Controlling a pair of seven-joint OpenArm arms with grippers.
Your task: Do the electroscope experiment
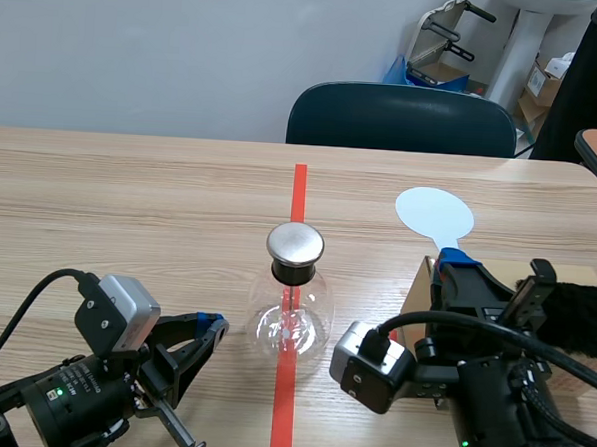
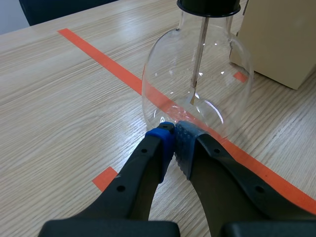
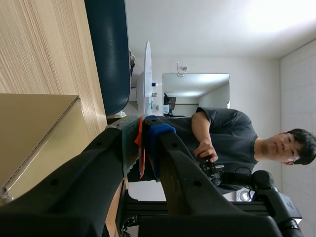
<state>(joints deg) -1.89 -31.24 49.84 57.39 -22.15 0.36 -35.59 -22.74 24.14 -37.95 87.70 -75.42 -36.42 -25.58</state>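
Note:
The electroscope [image 1: 293,293] is a clear glass flask with a black neck and a round metal cap, standing on the red tape line at mid-table. In the left wrist view the flask [image 2: 197,84] shows its metal rod inside, just ahead of my left gripper [image 2: 175,136], whose pads are shut together on nothing, close to the glass base. In the scene view the left gripper [image 1: 213,325] lies low, left of the flask. My right gripper [image 1: 451,260] is shut on the stem of a pale blue round paddle [image 1: 434,212], right of the flask. The paddle [image 3: 146,74] stands edge-on between the right gripper's [image 3: 143,126] fingers.
A tan cardboard box [image 1: 421,290] sits under the right gripper, and a dark furry cloth [image 1: 582,316] lies at the right edge. A dark blue chair [image 1: 402,119] stands behind the table's far side. A person [image 3: 222,133] shows in the right wrist view.

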